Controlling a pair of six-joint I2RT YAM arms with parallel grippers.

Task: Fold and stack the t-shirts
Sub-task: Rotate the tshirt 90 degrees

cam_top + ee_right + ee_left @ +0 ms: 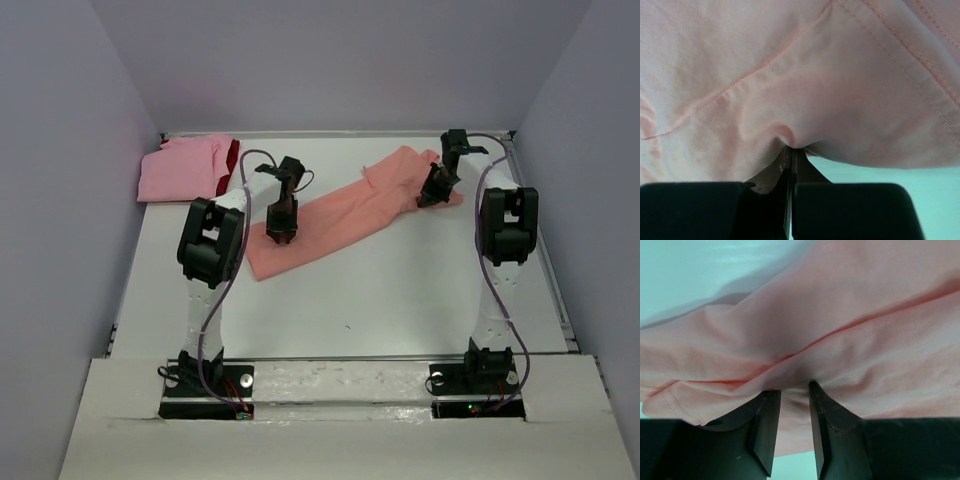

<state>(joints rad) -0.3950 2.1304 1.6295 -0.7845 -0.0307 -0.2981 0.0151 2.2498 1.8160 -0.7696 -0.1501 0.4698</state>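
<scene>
top external: pink t-shirt [180, 170] lies over dark red t-shirt [233, 158] at 10 o'clock on table [400, 300]. salmon t-shirt [340, 215] lies diagonal, 8 to 2 o'clock. left gripper [280, 236] is part open near its 8 o'clock end; right gripper [427, 200] is clamped tight on its 2 o'clock end.

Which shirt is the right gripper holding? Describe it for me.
On the white table, look at the middle. The orange shirt stretches diagonally, held by the right gripper. The pink shirt and dark red shirt are piled in the far left corner.
</scene>
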